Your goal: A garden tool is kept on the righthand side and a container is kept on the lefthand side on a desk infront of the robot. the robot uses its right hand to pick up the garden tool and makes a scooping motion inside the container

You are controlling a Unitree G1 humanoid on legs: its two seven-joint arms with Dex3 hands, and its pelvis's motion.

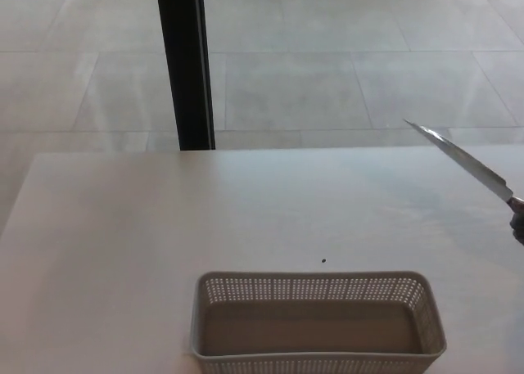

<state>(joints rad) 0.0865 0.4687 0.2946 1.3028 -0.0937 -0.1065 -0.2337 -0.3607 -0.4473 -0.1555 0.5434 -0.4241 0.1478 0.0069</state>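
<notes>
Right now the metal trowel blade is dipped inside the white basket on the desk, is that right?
Not quite. The head view shows the trowel blade held in the air at the right edge, well clear of the white basket, which sits empty on the desk.

Right hand (519, 224): only a small dark sliver in view at the right edge of the head view, just below mid-height, the rest cut off by the frame; finger positions cannot be made out; it meets the near end of the garden tool (463, 162), whose blade slants up and to the left from it, edge-on. Right arm and wrist: out of frame. Left arm and left hand: not in view
</notes>
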